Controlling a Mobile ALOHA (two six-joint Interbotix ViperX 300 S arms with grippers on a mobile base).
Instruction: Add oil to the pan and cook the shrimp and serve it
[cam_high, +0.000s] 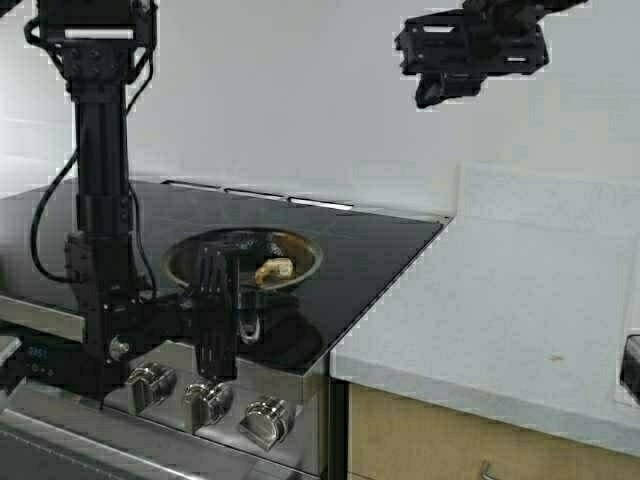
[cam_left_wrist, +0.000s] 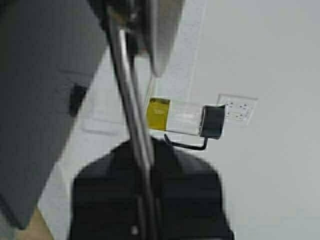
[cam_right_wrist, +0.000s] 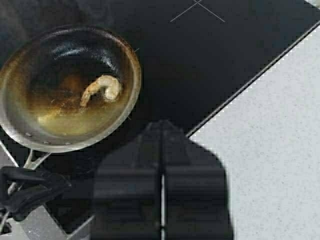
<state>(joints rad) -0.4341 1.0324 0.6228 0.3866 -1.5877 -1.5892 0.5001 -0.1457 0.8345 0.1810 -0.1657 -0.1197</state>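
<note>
The steel pan (cam_high: 310, 258) sits over the black cooktop (cam_high: 380, 250) with the pale curved shrimp (cam_high: 274, 270) inside it. My left gripper (cam_high: 215, 278) is shut on the pan's handle (cam_left_wrist: 131, 100), low at the stove's front. In the right wrist view the shrimp (cam_right_wrist: 102, 90) lies in the browned pan (cam_right_wrist: 60, 70), and yellowish oil (cam_right_wrist: 75, 124) is pooled on the handle side. My right gripper (cam_high: 470, 50) hangs high above the cooktop's right edge, shut (cam_right_wrist: 161, 127) and empty. The oil jug (cam_left_wrist: 175, 116) shows far off in the left wrist view.
Three metal knobs (cam_high: 208, 400) line the stove front. A white counter (cam_high: 520, 310) lies to the right of the cooktop, with a dark object (cam_high: 630, 368) at its right edge. A wall outlet (cam_left_wrist: 239, 107) sits behind the jug.
</note>
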